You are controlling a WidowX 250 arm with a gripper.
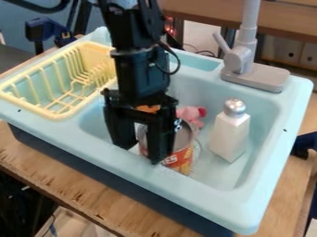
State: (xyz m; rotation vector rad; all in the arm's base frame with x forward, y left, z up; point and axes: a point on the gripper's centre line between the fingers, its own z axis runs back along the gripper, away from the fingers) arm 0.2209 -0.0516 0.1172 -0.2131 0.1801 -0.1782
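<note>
In the camera view, I come down from the top edge, and my claw (pixel 143 150) hangs over the front part of the light blue sink (pixel 37 121), pointing downward. My two fingers stand apart, with a gap between them, and part of the can (pixel 180 159) shows through that gap. The can sits in the basin near its front wall, its metal side and red, white-lettered label showing; my finger on the picture's right covers some of it. Whether that finger touches the can, I cannot tell.

Just behind the can I see a pink toy (pixel 189 114) with a redder end, and an orange thing (pixel 148 109) shows behind my claw, mostly hidden by me. On the picture's right of the can, apart from it, a white shaker (pixel 230 137) with a silvery, rounded top stands in the basin.

On the picture's left of my arm, a pale yellow dish rack (pixel 57 115) lies in the sink's side section. The grey faucet (pixel 255 77) rises from the sink's back rim, beyond the shaker. The whole sink rests on a wooden bench (pixel 93 196), and a dark blue clamp (pixel 303 143) shows at the picture's right edge.
</note>
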